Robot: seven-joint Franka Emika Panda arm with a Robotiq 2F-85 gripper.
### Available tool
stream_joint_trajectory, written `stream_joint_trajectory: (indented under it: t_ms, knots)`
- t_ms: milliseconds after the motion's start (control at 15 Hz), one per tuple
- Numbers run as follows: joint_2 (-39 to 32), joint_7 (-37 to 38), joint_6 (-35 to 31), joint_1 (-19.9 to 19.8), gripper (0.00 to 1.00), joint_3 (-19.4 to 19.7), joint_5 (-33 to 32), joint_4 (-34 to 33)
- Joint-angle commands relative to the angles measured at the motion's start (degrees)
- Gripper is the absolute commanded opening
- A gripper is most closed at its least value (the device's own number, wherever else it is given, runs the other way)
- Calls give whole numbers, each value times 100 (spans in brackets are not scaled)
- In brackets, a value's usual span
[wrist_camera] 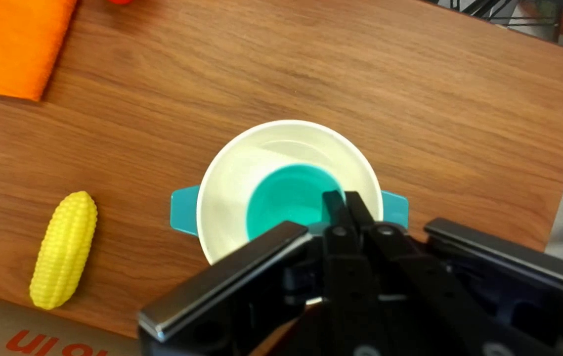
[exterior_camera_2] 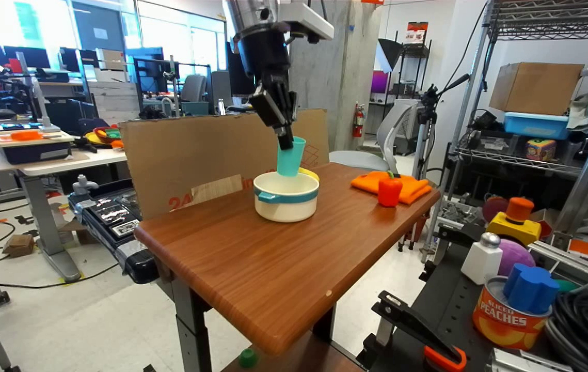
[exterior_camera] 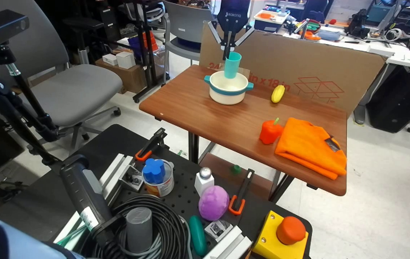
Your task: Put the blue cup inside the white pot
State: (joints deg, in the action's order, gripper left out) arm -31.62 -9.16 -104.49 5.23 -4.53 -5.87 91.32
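I find the end effector (wrist_camera: 344, 200) clenched on the rim of the teal plastic cup (exterior_camera: 231, 67), 1 finger (wrist_camera: 332, 201) inside. The cup hangs over the white pot (exterior_camera: 226, 98), base depth unclear. I judge it light, stiff, slippery; rim hold suits, tilting possible.

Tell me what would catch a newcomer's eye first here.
Probably the blue cup, pinched by the fingers over the white pot. Next, likely the folded orange cloth on the wooden table, beside a red pepper. Yellow corn lies left of the pot in the wrist view.
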Motion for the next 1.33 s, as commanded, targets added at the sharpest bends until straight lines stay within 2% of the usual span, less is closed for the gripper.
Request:
stream_joint_trajectory:
  t_ms: [0, 400, 800, 867, 933, 1067, 1267]
  knots:
    - [-609, -7, 475, 66, 1, 27, -87, -800]
    - [-1323, 7, 1102, 96, 1, 60, -123, -1604]
    - [-1813, 52, 1421, 143, 1, 110, -219, -2179]
    - [-1872, 59, 1435, 152, 5, 118, -243, -2241]
    - [-1929, 76, 1448, 168, 29, 130, -283, -2305]
    - [-2014, 83, 1521, 188, 33, 140, -308, -2409]
    - [-1983, 22, 1594, 226, 54, 142, -346, -2383]
